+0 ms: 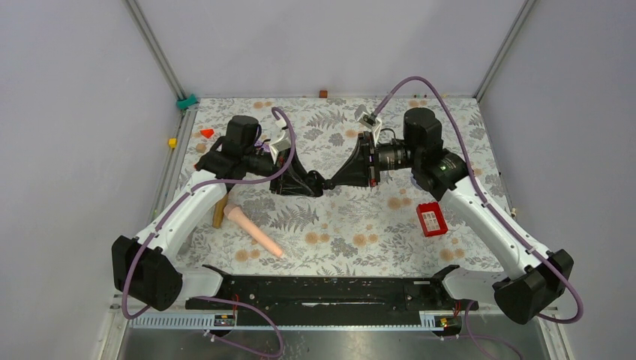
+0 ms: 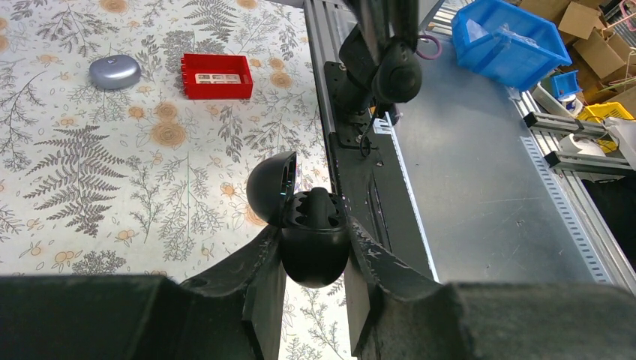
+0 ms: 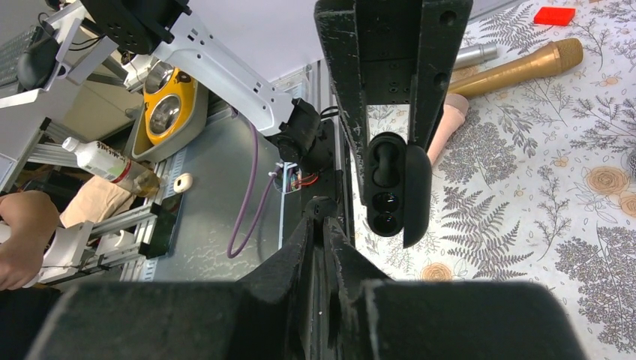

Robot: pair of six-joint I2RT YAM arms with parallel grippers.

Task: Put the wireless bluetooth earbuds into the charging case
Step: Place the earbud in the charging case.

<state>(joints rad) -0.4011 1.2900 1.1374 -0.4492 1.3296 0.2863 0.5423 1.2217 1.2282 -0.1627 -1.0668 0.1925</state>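
My left gripper (image 2: 313,229) is shut on the black charging case (image 2: 313,247), held above the table with its lid (image 2: 270,186) swung open. In the right wrist view the charging case (image 3: 391,187) faces the camera, with one black earbud (image 3: 385,161) seated in its upper slot and a glossy hollow below. My right gripper (image 3: 322,211) is shut on another small black earbud (image 3: 321,205), just left of the case and apart from it. In the top view both grippers, left (image 1: 318,184) and right (image 1: 331,182), meet tip to tip over the table's middle.
A red box (image 1: 431,219) lies right of centre, with a grey disc (image 2: 115,72) beside it. A pink microphone (image 1: 255,232) and a gold microphone (image 3: 517,66) lie under the left arm, next to a silver one (image 3: 476,54). A red wedge (image 1: 207,133) sits at the far left.
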